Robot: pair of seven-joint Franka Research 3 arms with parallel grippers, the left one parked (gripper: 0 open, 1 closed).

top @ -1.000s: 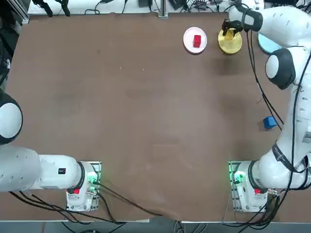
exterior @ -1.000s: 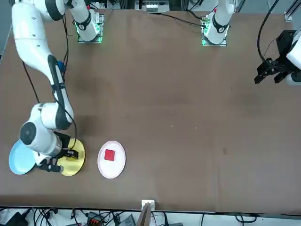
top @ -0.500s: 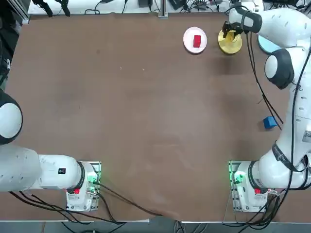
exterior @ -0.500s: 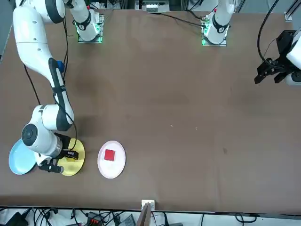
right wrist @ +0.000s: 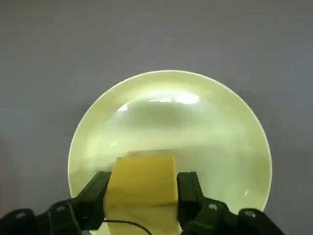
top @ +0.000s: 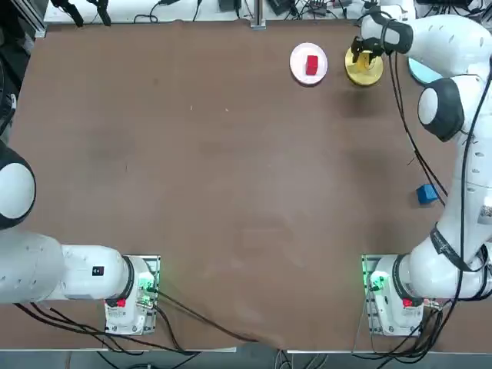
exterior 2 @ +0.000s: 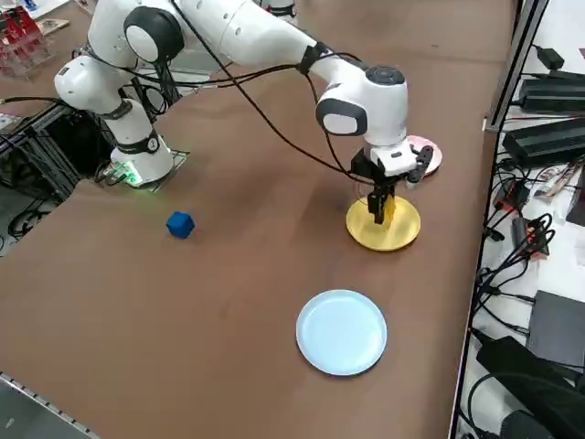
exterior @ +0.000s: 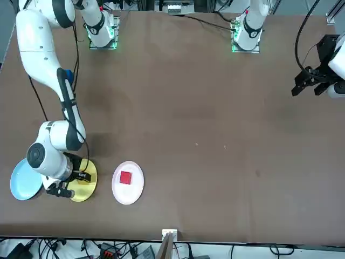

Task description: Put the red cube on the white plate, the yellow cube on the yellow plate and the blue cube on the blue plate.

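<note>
My right gripper (right wrist: 142,193) is shut on the yellow cube (right wrist: 142,179) and holds it just above the yellow plate (right wrist: 215,142); whether the cube touches the plate I cannot tell. The same gripper (exterior 2: 382,210) hangs over the yellow plate (exterior 2: 402,234) in the right side view, and over the yellow plate (top: 366,72) at the table's far right in the top view. The red cube (top: 311,64) rests on the white plate (top: 297,71). Bare, the blue plate (exterior 2: 341,331) lies beside the yellow one. The blue cube (top: 427,194) sits on the table near the right edge.
The three plates sit in a row along the far edge, close to cables and boxes (exterior 2: 548,137) beyond the table. My right arm (top: 450,108) stretches along the right side above the blue cube.
The right gripper with the yellow cube has lowered slightly over the yellow plate. Nothing else moved.
</note>
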